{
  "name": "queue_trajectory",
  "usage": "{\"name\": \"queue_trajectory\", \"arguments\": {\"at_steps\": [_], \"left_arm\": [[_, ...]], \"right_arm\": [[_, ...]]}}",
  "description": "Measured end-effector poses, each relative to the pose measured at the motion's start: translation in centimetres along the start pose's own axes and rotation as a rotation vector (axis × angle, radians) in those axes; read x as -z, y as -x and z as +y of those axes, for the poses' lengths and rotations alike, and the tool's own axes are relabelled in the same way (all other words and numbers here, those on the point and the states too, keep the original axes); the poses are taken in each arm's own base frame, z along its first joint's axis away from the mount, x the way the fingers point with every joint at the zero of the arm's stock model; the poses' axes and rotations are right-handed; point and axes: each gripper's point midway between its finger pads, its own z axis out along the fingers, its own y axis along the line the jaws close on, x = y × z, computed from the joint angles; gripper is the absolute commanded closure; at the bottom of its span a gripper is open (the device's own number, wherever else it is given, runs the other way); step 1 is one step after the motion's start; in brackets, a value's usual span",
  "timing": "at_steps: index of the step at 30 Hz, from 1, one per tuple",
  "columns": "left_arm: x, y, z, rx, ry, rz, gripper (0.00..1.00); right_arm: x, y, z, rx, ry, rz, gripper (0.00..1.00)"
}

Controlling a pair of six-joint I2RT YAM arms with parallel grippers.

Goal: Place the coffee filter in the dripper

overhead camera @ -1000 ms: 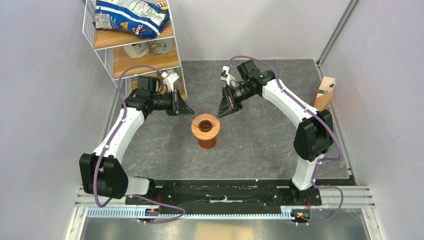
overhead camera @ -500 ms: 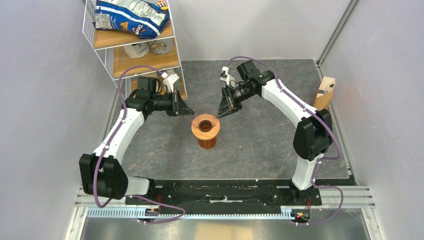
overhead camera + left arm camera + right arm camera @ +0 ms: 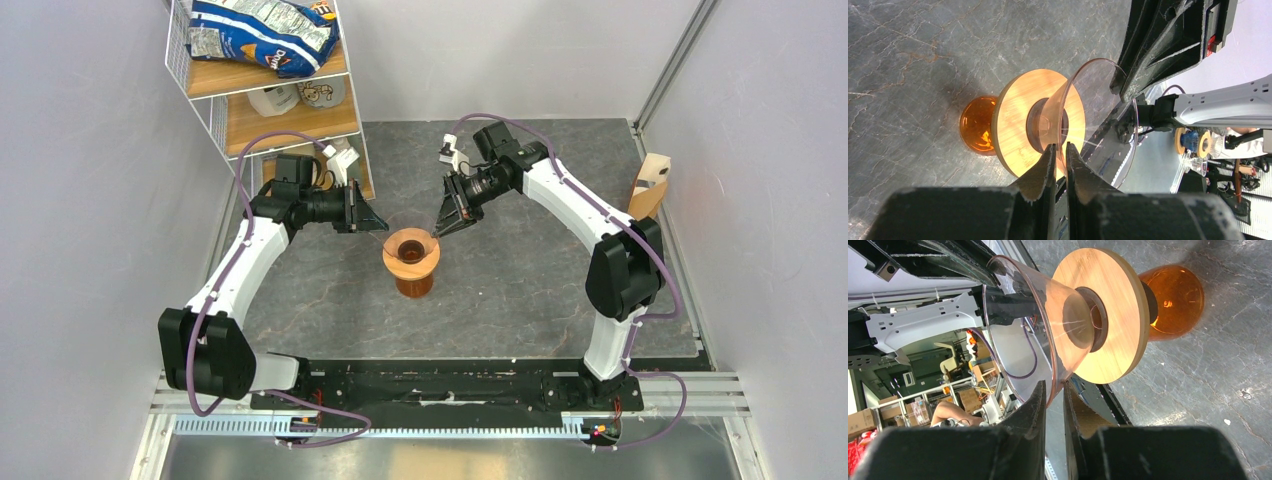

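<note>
1. Top: the filter [image 3: 643, 205], seemingly the tan paper at the table's [image 3: 520, 290] right edge, is well apart from the central dripper [image 3: 411, 268]. It is likely light and floppy, best pinched at its edge.
2. Left wrist: the left gripper [image 3: 1060, 150], nearly closed, pinches the clear cone [image 3: 1098, 115] by its rim.
3. Right wrist: the right gripper [image 3: 1053, 390] does likewise on the opposite rim.

Grey marbled table [image 3: 520, 290]: amber glass vessel [image 3: 412, 286], wire shelf rack [image 3: 290, 122], pale wooden stand [image 3: 650, 188].
</note>
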Motion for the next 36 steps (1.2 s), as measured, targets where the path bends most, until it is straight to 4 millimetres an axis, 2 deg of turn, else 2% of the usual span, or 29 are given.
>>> {"name": "queue_trajectory", "arguments": {"at_steps": [13, 19, 28, 36], "left_arm": [[-0.1, 0.0, 0.1, -0.003, -0.004, 0.003, 0.98], [-0.2, 0.0, 0.2, -0.001, -0.007, 0.005, 0.98], [-0.1, 0.2, 0.0, -0.009, -0.013, 0.001, 0.83], [-0.1, 0.1, -0.1, -0.007, -0.004, 0.006, 0.69]], "right_arm": [[-0.1, -0.1, -0.2, -0.015, 0.027, 0.014, 0.85], [-0.2, -0.1, -0.2, -0.018, 0.038, 0.018, 0.81], [-0.2, -0.3, 0.2, 0.009, 0.028, 0.029, 0.7], [-1.2, -1.2, 0.6, 0.067, -0.024, 0.058, 0.6]]}}
